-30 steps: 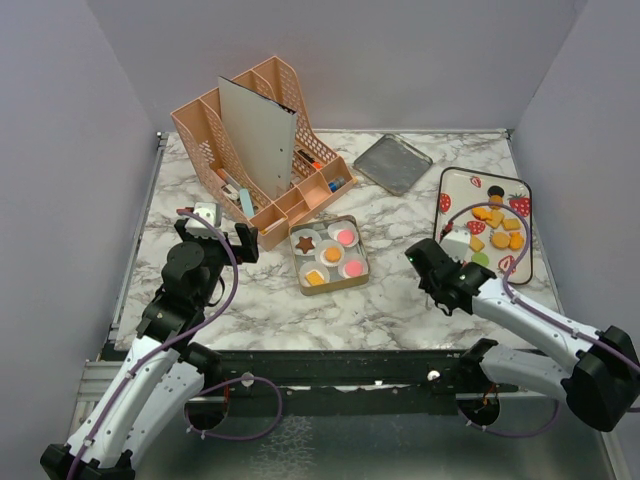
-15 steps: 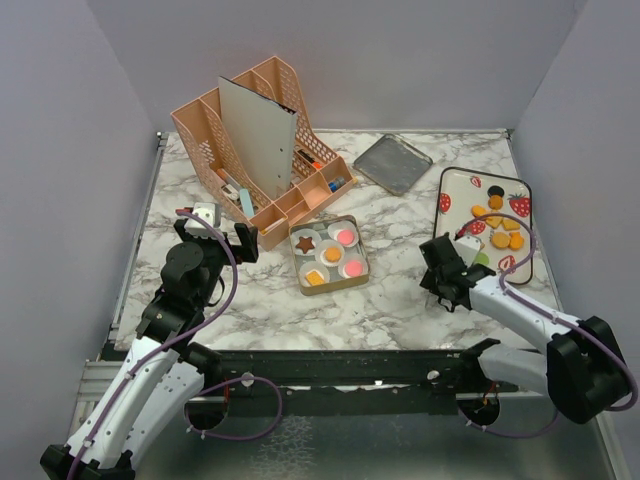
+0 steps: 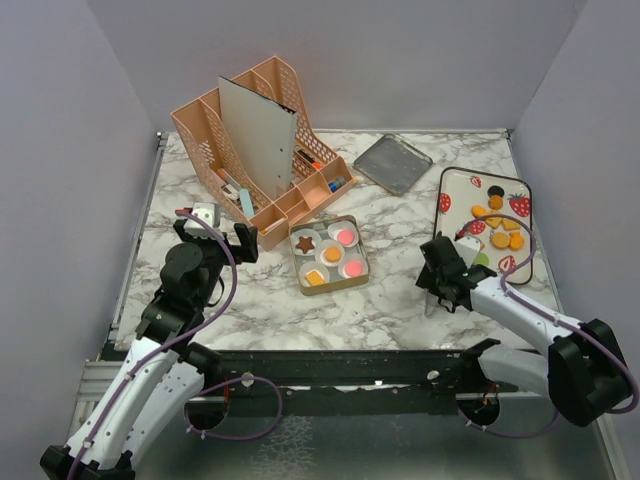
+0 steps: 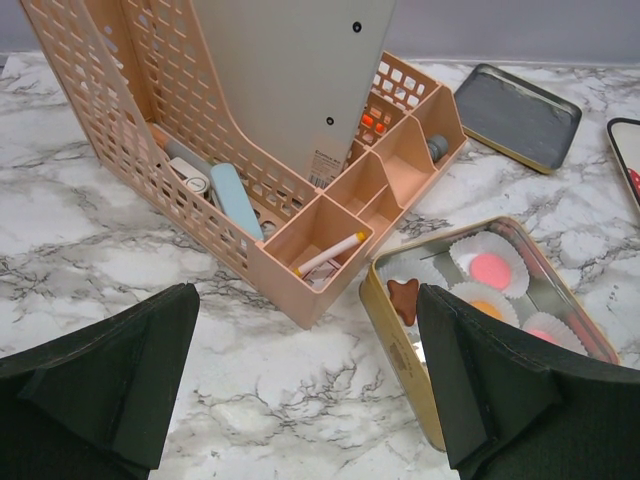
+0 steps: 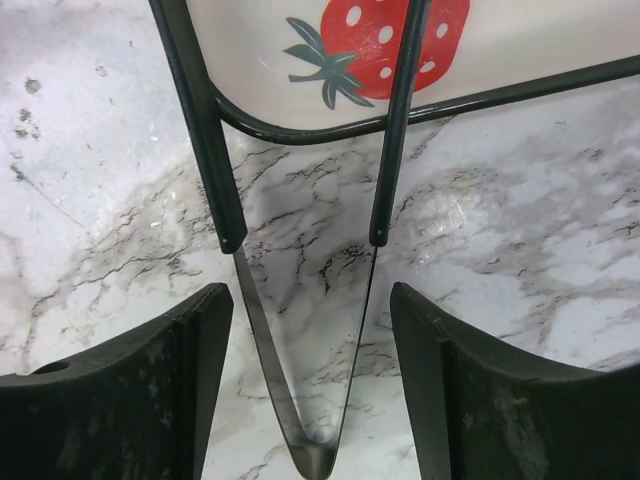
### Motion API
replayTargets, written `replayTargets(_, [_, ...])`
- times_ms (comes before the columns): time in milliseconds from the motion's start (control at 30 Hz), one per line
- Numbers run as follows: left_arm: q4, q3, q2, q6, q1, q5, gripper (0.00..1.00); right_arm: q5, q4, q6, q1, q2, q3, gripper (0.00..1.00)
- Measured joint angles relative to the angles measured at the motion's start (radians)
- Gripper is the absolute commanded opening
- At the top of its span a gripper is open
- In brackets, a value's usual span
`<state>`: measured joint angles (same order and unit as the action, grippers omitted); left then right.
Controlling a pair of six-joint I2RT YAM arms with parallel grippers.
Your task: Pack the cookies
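Note:
Orange-yellow cookies (image 3: 500,225) lie loose on the strawberry-print tray (image 3: 455,182) at the right. More sit in paper cups in the gold tin (image 3: 303,283): a brown star (image 3: 304,242), pink rounds (image 3: 346,237) and orange ones. My right gripper (image 3: 440,287) is low at the tray's near-left corner, open. Metal tongs (image 5: 263,360) lie on the marble between its jaws (image 5: 310,390), touching neither, their black tips over the tray rim (image 5: 300,128). My left gripper (image 3: 215,236) hangs open and empty left of the tin (image 4: 400,350); the star (image 4: 403,297) shows beside its right finger (image 4: 500,400).
A pink desk organiser (image 3: 262,150) holding a grey board and stationery stands at the back left, close behind the tin. The tin's grey lid (image 3: 392,163) lies at the back centre. Grey walls close in the table on three sides.
My right gripper came down at the tray's corner, then opened, letting go of the tongs, which now rest on the marble. The left arm has not moved.

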<state>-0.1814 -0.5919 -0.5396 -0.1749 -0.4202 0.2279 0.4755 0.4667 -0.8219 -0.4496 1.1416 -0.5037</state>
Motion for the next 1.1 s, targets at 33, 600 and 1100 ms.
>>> replayTargets(33, [0.0,0.0,0.001,0.0,0.0,0.0,0.99,-0.001,0.007,0.002,0.0,-0.013,-0.001,0.73])
replayTargets(600, [0.0,0.0,0.016,0.0,0.0,0.0,0.99,-0.024,0.052,0.255,0.0,-0.063,-0.317,0.96])
replayTargets(1100, [0.0,0.0,0.024,-0.002,0.009,-0.001,0.99,-0.213,-0.203,0.61,0.03,0.576,-0.738,0.86])
